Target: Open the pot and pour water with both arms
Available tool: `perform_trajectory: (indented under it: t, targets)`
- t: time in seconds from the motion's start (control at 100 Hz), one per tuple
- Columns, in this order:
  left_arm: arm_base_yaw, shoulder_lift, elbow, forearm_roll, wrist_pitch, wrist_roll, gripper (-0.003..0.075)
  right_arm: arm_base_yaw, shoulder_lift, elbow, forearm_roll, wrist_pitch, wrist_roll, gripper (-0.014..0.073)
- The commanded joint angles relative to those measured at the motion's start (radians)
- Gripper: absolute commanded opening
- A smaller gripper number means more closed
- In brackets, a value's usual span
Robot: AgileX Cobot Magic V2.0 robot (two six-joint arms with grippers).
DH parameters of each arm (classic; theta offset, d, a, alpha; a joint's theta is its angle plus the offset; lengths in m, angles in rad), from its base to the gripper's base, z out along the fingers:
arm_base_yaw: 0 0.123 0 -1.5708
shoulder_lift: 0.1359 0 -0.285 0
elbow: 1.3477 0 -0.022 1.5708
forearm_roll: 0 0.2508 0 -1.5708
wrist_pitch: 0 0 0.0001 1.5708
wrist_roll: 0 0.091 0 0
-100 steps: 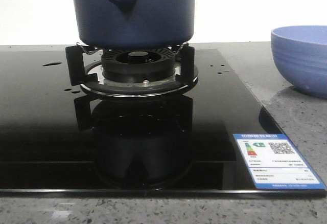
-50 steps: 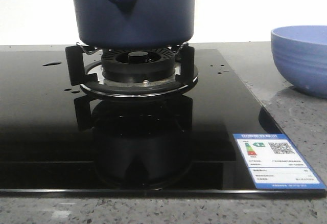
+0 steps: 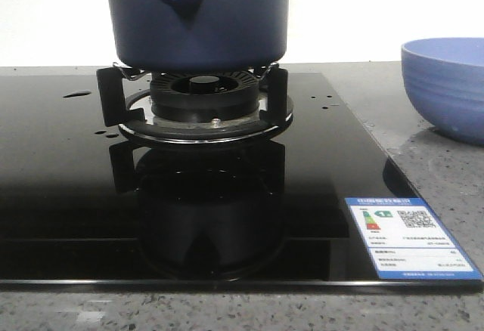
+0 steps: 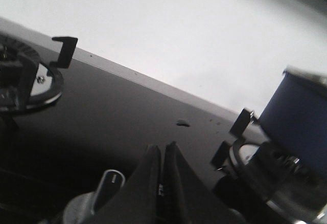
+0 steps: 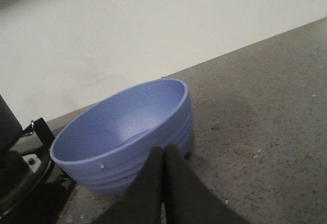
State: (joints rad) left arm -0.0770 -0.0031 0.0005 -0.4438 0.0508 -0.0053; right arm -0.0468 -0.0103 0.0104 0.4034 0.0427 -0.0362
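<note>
The pot [image 3: 198, 15] sits on the burner stand [image 3: 198, 104], ahead and to the right of the left gripper [image 4: 162, 155], whose jaws are pressed together and empty, as are those of the right gripper [image 5: 163, 157] by the bowl [image 5: 122, 137].

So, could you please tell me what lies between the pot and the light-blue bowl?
Front view: only bare surface between pot and bowl, black glass cooktop with droplets, then speckled countertop.
</note>
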Motion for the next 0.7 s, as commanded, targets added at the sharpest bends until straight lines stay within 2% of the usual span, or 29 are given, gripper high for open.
perform_trajectory:
  t: [0.0, 0.12, 0.24, 0.4, 0.5, 0.61, 0.69]
  targets:
    - [-0.001, -0.027, 0.032, -0.138, -0.088, -0.008, -0.0019, -0.008, -0.017, 0.025, 0.081, -0.08, -0.001, -0.0057]
    - [-0.001, -0.027, 0.005, -0.17, -0.088, -0.008, -0.0019, -0.008, -0.017, -0.008, 0.083, -0.068, -0.001, -0.0055]
    - [-0.001, -0.019, -0.081, -0.132, -0.051, 0.005, -0.002, -0.008, -0.012, -0.11, 0.075, 0.03, -0.001, -0.005]
    - [-0.001, 0.087, -0.286, 0.02, 0.153, 0.013, -0.002, -0.008, 0.081, -0.292, -0.004, 0.25, -0.007, -0.0043]
    - [-0.001, 0.201, -0.442, 0.031, 0.261, 0.126, -0.0019, -0.008, 0.207, -0.412, -0.065, 0.364, -0.038, -0.0044]
    - [-0.001, 0.32, -0.582, -0.016, 0.338, 0.232, -0.0019, -0.008, 0.345, -0.544, -0.069, 0.481, -0.111, -0.0046]
    - [-0.001, 0.388, -0.651, -0.065, 0.379, 0.299, -0.0018, -0.008, 0.439, -0.616, -0.069, 0.528, -0.116, -0.0046]
